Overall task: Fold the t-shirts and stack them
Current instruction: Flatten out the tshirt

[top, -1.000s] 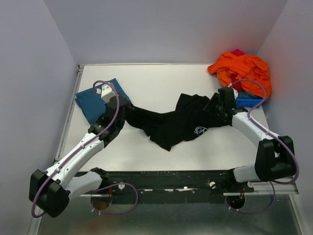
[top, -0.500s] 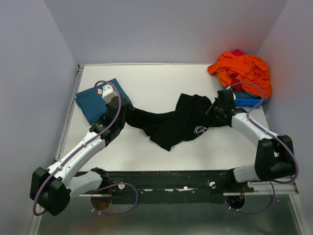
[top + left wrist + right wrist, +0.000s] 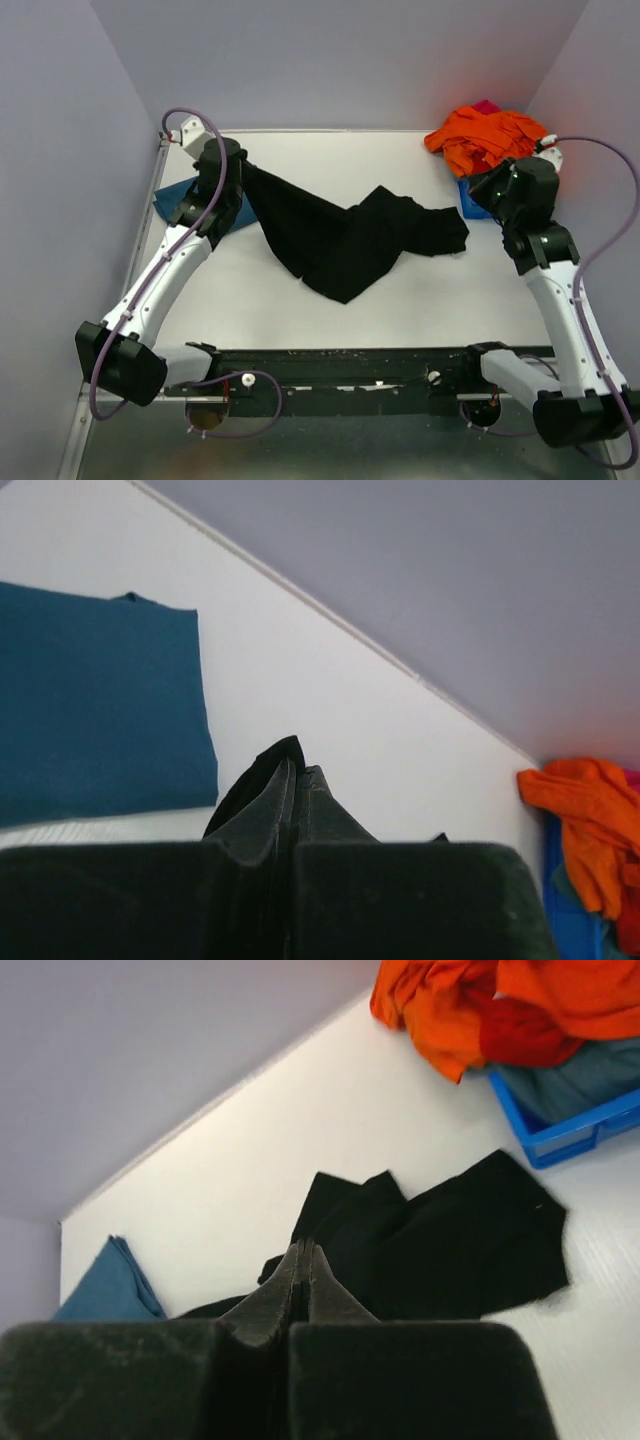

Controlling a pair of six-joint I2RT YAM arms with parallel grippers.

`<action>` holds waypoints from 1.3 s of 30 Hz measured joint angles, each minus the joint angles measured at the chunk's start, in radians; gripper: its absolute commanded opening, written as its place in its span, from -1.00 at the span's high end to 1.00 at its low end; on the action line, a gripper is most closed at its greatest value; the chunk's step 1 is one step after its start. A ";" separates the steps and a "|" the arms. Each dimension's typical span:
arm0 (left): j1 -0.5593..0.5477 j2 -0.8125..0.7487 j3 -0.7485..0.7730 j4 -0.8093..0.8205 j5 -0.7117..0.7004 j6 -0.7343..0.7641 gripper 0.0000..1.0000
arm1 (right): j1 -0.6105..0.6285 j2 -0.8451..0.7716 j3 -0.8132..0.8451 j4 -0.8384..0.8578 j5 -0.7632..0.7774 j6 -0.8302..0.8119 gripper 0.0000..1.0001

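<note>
The black t-shirt point(image 3: 340, 240) lies stretched across the table's middle, no print showing. Its left corner is lifted, pinched in my left gripper point(image 3: 233, 172), which is shut on it. In the left wrist view a bit of black cloth point(image 3: 262, 772) sticks out beside the closed fingertips point(image 3: 298, 772). The teal-blue t-shirt point(image 3: 176, 204) lies folded at the left edge, partly under my left arm, and shows as a flat square point(image 3: 100, 720). My right gripper point(image 3: 483, 192) hangs raised near the bin, shut and empty point(image 3: 303, 1250), with the black shirt's right end point(image 3: 480, 1240) on the table below it.
A heap of orange and red clothes point(image 3: 492, 140) fills a blue plastic bin point(image 3: 570, 1125) at the back right corner. Grey walls close in the table on the left, back and right. The table's front edge is bare white.
My left gripper has lifted the black shirt's corner up and toward the back left. My right gripper has shut and risen away to the right, leaving the shirt's right end lying flat.
</note>
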 measured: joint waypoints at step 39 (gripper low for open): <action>0.069 -0.406 -0.304 -0.056 0.258 -0.006 1.00 | 0.277 0.888 0.449 0.021 -0.159 -0.174 -0.53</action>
